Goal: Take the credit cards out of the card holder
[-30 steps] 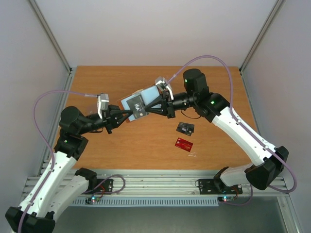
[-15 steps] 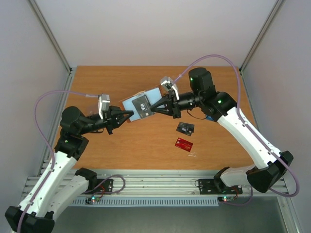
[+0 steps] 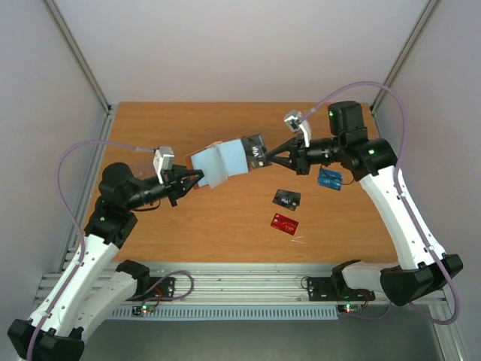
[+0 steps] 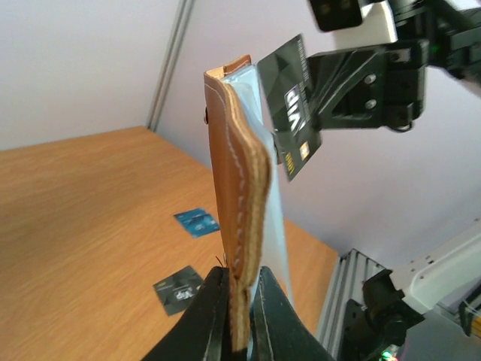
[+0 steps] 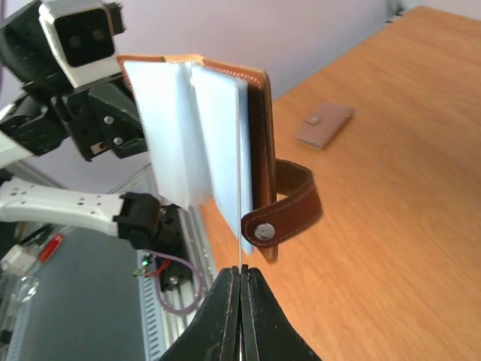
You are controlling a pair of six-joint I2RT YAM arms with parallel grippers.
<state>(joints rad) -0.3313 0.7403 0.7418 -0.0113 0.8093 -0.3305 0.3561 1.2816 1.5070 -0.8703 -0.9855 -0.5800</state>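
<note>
The card holder [image 3: 218,162], brown leather outside and pale blue inside, hangs open above the table. My left gripper [image 3: 197,180] is shut on its left edge, and the leather sits pinched between the fingers [image 4: 214,316]. My right gripper [image 3: 269,159] is shut on a black credit card with white print [image 3: 257,150], held in the air at the holder's right edge. In the right wrist view that card [image 5: 240,226] shows edge-on as a thin line. Whether its far end still touches a pocket I cannot tell. The holder's tab [image 5: 289,207] dangles loose.
Three cards lie on the wooden table [image 3: 180,218] below the right arm: a blue one [image 3: 329,178], a black one [image 3: 286,198] and a red one [image 3: 284,223]. A small tan flat piece [image 5: 323,124] lies on the table in the right wrist view.
My right gripper moved right, drawing the black card out along the holder to its right edge. The blue card on the table came into view. The left gripper kept its grip.
</note>
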